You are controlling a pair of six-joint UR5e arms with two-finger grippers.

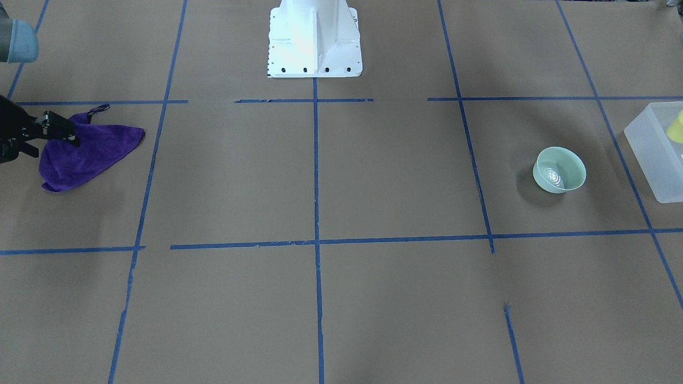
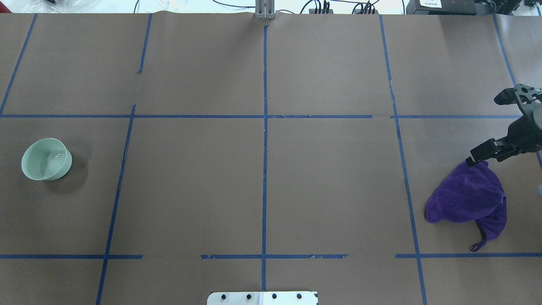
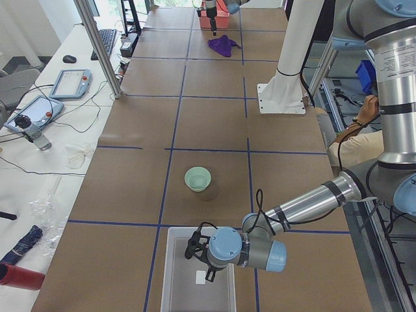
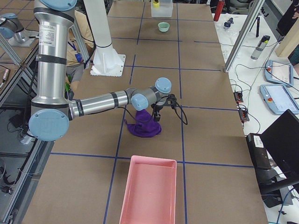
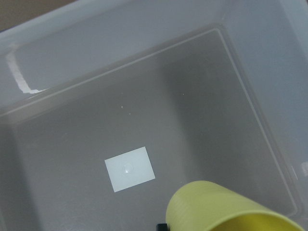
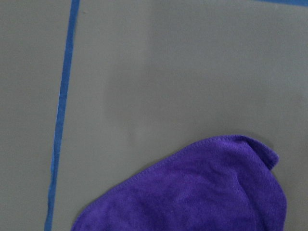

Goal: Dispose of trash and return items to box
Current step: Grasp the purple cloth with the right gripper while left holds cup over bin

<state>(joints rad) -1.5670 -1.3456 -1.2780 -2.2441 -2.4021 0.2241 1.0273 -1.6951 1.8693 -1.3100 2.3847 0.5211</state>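
Your yellow cup (image 5: 226, 209) is hovering in the box (image 1: 648, 144), I cannot tell the left gripper (image 3: 208, 273) opening, your right gripper (image 2: 476, 160) is open above the purple cloth (image 2: 468, 197), and the bowl (image 2: 45, 159) is waiting.

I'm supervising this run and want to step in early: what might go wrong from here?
The right gripper may pinch only an edge of the purple cloth, which lies on the table, so it may slip free or drag when lifted. The yellow cup is tilted above the floor of the box; dropped like that, it might tip or roll inside.
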